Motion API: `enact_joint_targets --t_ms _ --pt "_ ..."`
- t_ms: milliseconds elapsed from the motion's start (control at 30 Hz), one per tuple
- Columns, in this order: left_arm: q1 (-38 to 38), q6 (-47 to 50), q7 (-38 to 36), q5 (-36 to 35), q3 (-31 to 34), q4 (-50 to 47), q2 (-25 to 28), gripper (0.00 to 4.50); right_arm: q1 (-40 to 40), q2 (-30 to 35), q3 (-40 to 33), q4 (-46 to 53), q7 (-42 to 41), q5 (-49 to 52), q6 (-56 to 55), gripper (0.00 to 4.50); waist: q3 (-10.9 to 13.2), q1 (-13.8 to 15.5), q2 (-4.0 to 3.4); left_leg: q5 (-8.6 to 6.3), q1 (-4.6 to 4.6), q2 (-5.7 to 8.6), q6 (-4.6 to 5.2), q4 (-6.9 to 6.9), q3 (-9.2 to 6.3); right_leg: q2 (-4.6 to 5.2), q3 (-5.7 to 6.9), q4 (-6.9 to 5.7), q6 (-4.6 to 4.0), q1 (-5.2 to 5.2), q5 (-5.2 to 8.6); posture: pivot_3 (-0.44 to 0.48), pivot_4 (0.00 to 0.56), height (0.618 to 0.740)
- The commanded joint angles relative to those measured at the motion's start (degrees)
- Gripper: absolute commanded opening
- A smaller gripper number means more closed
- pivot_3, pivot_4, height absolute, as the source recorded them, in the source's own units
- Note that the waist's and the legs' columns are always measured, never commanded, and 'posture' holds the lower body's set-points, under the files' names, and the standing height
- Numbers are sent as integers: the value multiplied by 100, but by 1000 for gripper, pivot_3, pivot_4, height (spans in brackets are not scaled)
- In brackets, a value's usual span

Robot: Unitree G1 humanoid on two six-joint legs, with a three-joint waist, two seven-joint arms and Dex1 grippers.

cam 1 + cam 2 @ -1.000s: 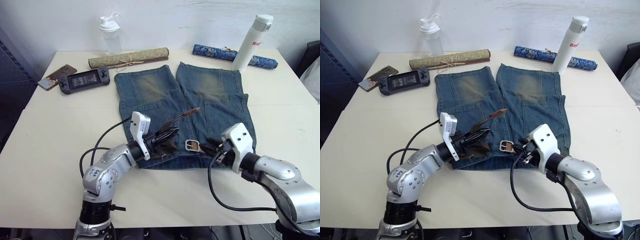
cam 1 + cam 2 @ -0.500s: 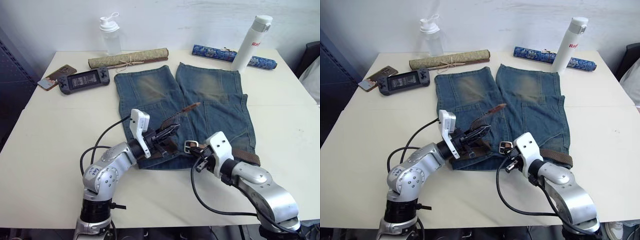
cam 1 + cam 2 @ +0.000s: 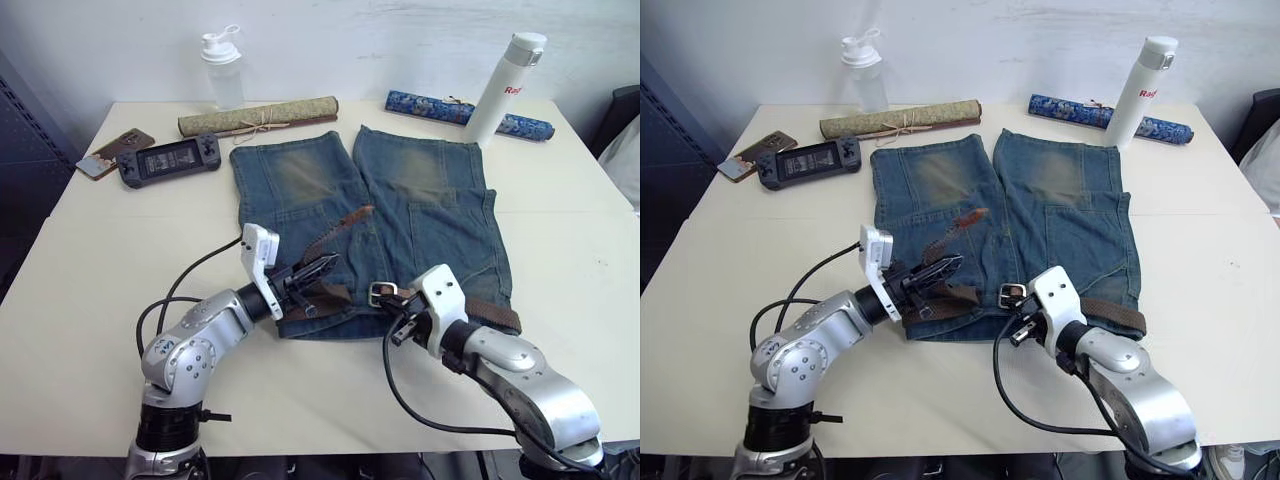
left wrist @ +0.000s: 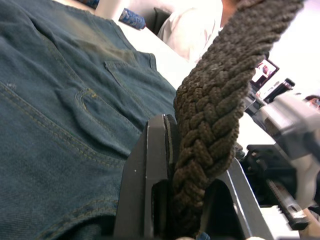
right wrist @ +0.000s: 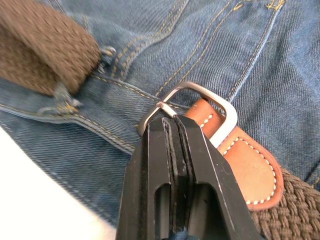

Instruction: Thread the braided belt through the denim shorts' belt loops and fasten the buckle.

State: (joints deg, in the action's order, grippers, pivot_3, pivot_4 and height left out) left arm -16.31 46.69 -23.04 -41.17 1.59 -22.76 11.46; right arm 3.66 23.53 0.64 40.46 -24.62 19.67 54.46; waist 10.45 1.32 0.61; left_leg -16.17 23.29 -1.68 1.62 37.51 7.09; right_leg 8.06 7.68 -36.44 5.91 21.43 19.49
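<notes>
Spreading across the middle of the table (image 3: pixel 90 260), the denim shorts (image 3: pixel 420 200) lie flat with their waistband toward the lower edge of the frame and the legs pointing up toward the bottles. Along that waistband runs the braided belt (image 3: pixel 492 312), passing under a loop at lower right and rising free at centre left, where its tan tip (image 3: pixel 352 213) sticks up over the left leg. Near the lower centre, the left end effector (image 3: pixel 318 272) is pinching the woven strap between its fingers, as the left wrist view confirms. Just right of it, the right end effector (image 5: pixel 172 127) has its fingers pressed together with their tips against the silver buckle (image 5: pixel 192 107) at the frame's bar. Judging by this, fastening is the step in hand: the right arm should pin the buckle steady while the left brings the tip low and straight toward the frame, avoiding a twist in the braid.
</notes>
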Motion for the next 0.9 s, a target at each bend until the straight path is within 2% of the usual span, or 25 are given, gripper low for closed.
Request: enact_joint_targets --t_ms 33,233,633,733,833,900 --pt "-6 -185 28 65 -85 -199 -19 0 152 151 -427 341 -22 252 123 72 0 -3 0 0 0 -1 0 0 0 -1 0 0 0 0 0 0 150 717" --pt "-24 -303 25 30 -70 -151 -80 0 249 376 -633 308 -16 431 299 72 0 -3 0 0 0 -1 -1 -7 0 -1 1 3 0 2 0 0 150 717" --pt "-38 -486 -74 77 -155 -190 -86 0 376 467 -75 16 255 252 325 72 0 -3 0 0 0 0 0 -6 1 1 1 4 0 3 0 0 150 717" --pt "19 -471 -148 254 -284 -200 124 0 349 451 -88 -6 335 233 279 72 0 2 0 1 0 0 -1 -6 1 1 1 4 0 2 0 0 150 717" --pt "90 -732 -412 783 -704 -192 578 0 256 546 -234 146 232 329 190 72 0 -1 0 0 0 0 -1 -7 2 0 2 5 0 3 0 0 150 717" --pt "92 -794 -309 882 -713 -93 574 0 236 682 -413 357 39 404 -55 72 0 3 0 0 0 1 -1 -10 4 0 1 7 0 4 0 0 150 717"
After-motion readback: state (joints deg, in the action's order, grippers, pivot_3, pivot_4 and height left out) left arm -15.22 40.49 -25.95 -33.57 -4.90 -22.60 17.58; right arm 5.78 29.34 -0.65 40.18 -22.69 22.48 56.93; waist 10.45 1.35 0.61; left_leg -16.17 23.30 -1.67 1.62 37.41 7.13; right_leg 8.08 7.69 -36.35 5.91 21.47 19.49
